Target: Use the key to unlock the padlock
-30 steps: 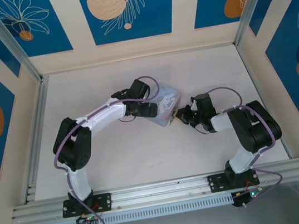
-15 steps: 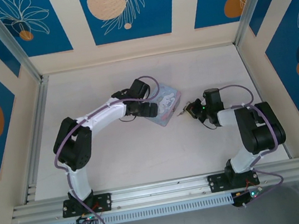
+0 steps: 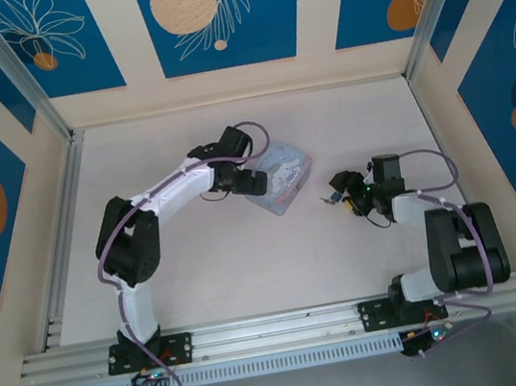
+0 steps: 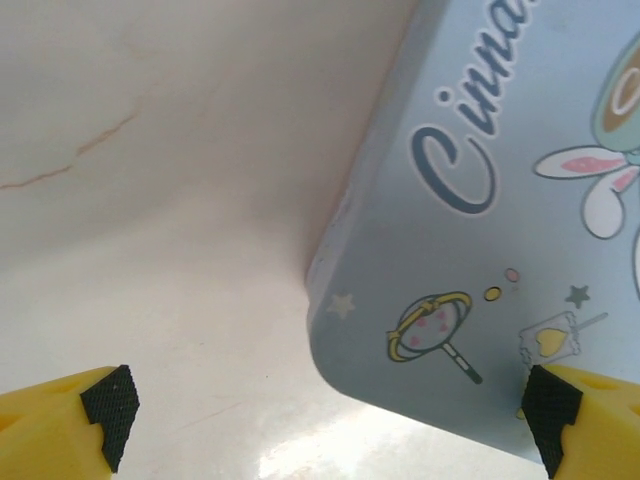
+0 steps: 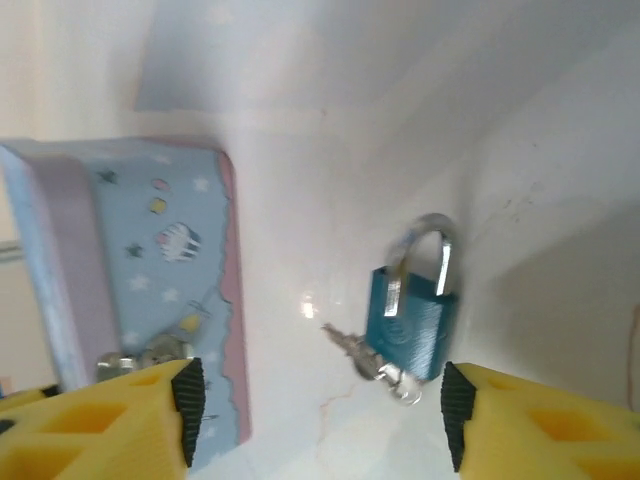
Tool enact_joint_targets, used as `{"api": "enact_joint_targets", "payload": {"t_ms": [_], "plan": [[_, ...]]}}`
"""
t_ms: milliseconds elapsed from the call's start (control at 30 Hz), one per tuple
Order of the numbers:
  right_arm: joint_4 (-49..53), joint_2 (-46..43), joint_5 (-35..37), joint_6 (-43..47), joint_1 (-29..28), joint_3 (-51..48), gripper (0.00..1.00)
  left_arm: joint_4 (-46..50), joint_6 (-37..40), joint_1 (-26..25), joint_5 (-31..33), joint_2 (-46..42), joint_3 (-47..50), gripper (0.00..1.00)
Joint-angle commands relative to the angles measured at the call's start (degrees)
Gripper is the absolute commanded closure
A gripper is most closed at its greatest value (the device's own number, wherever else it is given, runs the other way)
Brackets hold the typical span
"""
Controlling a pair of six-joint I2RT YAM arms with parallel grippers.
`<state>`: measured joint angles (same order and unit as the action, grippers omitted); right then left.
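The small teal padlock lies on the white table with its silver shackle pointing away from me. The key sits at its lower left corner on a small ring, tip pointing up-left; blur hides whether it is in the keyhole. My right gripper is open, its yellow fingers on either side of the lock and key but short of them, touching neither. My left gripper is open wide around a corner of the pale blue tin. From above, the left gripper sits at the tin's left side and the right gripper to its right.
The pale blue cartoon tin lies mid-table between the two grippers; its pink-edged side shows left of the padlock. Aluminium rails and patterned walls frame the table.
My right gripper has opened and drawn back to the right, away from the tin, leaving padlock and key on the table. The left gripper widened slightly and shifted a little farther back.
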<state>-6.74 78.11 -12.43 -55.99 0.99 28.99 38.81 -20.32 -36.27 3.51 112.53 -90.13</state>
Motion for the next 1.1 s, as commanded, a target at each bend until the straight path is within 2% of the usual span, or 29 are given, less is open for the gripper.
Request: {"api": "enact_joint_targets", "payload": {"t_ms": [0, 67, 100, 167, 267, 433, 567, 733, 800, 900, 1067], "plan": [[7.4, -7.0, 0.6, 1.2, 1.1, 0.2, 0.22, 2.5, 1.9, 1.7, 0.6, -4.8, -1.4, 0.00], [11.5, -10.9, 1.6, 2.3, 1.4, 1.4, 0.13, 2.3, 1.9, 2.4, 1.0, -7.8, -1.0, 0.00], [13.5, -12.9, 2.1, 3.4, 1.5, 2.3, 0.05, 2.0, 1.9, 2.8, 1.1, -9.5, -0.5, 0.00], [17.9, -16.0, 3.7, 5.6, 1.6, 4.9, 0.01, 1.1, 1.9, 3.7, 1.7, -13.0, 0.9, 0.00], [24.2, -18.6, 7.7, 9.7, 1.6, 10.1, 0.00, -0.9, 2.0, 5.4, 4.4, -18.9, 4.0, 0.00], [29.7, -19.0, 19.0, 14.0, 1.4, 17.2, 0.00, -6.3, 4.2, 9.3, 13.0, -29.8, 12.8, 0.00], [24.5, -19.9, 28.4, 14.4, 1.2, 16.3, 0.00, -11.5, 7.0, 13.8, 17.3, -37.0, 21.2, 0.00], [12.4, -19.9, 40.4, 18.5, 0.1, 11.4, 0.00, -27.9, 13.8, 18.1, 23.1, -45.4, 37.7, 0.00], [10.5, -18.4, 41.6, 22.6, -0.2, 11.3, 0.00, -32.5, 14.9, 19.7, 24.6, -46.9, 42.8, 0.00], [7.6, -15.6, 40.5, 29.6, -0.4, 11.1, 0.00, -39.9, 15.8, 22.9, 23.0, -47.5, 49.5, 0.00], [0.5, -11.1, 41.3, 34.5, -0.6, 7.5, 0.00, -55.8, 17.3, 26.5, 21.1, -42.9, 59.1, 0.00]]}}
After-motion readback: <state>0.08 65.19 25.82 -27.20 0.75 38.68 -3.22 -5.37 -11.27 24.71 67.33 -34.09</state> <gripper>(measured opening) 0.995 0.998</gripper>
